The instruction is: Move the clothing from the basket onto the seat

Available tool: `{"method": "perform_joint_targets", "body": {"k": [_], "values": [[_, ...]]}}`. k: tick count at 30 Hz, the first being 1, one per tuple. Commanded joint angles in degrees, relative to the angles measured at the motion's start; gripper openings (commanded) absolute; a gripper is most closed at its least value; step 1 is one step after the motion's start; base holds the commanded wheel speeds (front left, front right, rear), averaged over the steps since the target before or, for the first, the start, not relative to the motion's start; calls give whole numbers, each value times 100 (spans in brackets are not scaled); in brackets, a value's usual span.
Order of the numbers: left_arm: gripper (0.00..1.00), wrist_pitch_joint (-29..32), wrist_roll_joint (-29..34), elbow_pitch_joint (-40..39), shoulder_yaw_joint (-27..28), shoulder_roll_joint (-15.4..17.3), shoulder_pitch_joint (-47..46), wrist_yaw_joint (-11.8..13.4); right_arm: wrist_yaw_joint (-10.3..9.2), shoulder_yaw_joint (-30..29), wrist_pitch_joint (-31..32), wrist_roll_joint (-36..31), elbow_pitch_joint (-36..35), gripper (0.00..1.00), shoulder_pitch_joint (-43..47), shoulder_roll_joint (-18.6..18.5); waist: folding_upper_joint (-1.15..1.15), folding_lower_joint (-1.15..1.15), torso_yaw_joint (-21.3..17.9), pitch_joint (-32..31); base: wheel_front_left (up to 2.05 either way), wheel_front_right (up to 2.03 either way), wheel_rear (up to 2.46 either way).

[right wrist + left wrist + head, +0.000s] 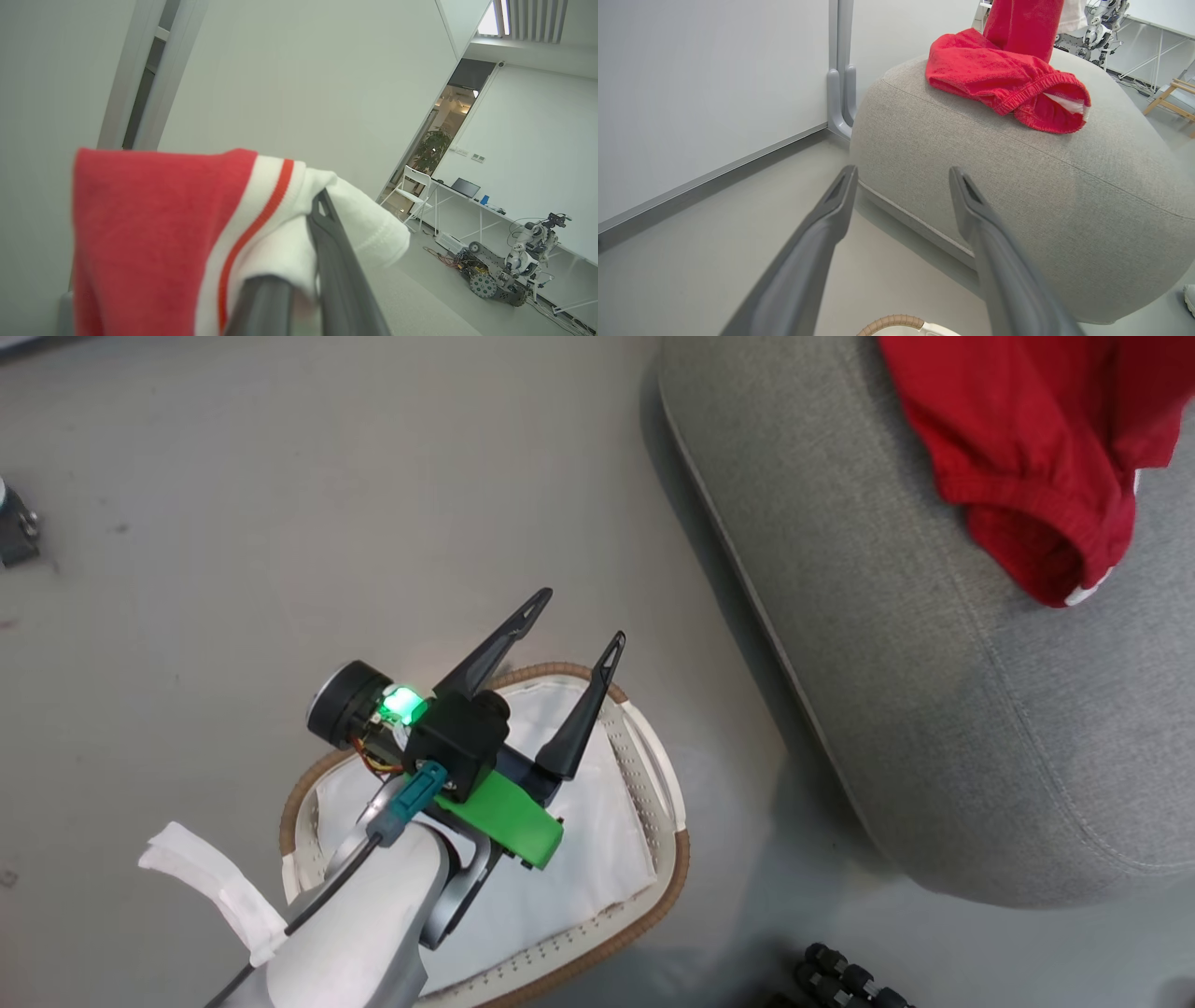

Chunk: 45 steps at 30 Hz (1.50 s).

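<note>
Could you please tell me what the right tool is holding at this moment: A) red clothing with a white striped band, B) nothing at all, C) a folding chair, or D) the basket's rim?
A: in the right wrist view the right tool is shut on the clothing, whose red-and-white fabric drapes over its fingers.

Left gripper (580, 616) spread wide, fingers (495, 649) straight, pale forearm (373, 915) behind jaws. Right gripper (314, 219) clamped, clothing (159, 224) pinched between jaws.

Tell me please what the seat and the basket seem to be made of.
Seat: matte grey woven cloth; weave and a stitched seam show. Basket: white wall with rows of holes, likely plastic; tan braided rim, perhaps cane or imitation.
</note>
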Motion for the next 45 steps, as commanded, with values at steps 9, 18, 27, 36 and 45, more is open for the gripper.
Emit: {"method": "perform_joint_targets", "body": {"k": [9,18,27,36,45], "values": [[100,125,107,-221,64,229,-198,144,-8,-204,-56,40,1,0,1107,765,0,-1,89,747,0,0,0],[100,142,56,-252,65,297,-171,217,-8,-563,-58,165,74,0,2023,740,0,-1,57,799,0,0,0],[100,143,2,-212,21,319,-86,247,-8,-517,-59,448,-33,100,2563,825,0,-1,-52,689,0,0,0],[100,21,-110,5,-26,146,-103,229,-8,-92,-59,965,-314,100,3452,831,0,-1,-39,276,0,0,0],[100,-197,-372,421,84,-196,25,263,-8,328,-59,1312,-429,100,4143,672,0,-1,148,-494,0,0,0]]}}
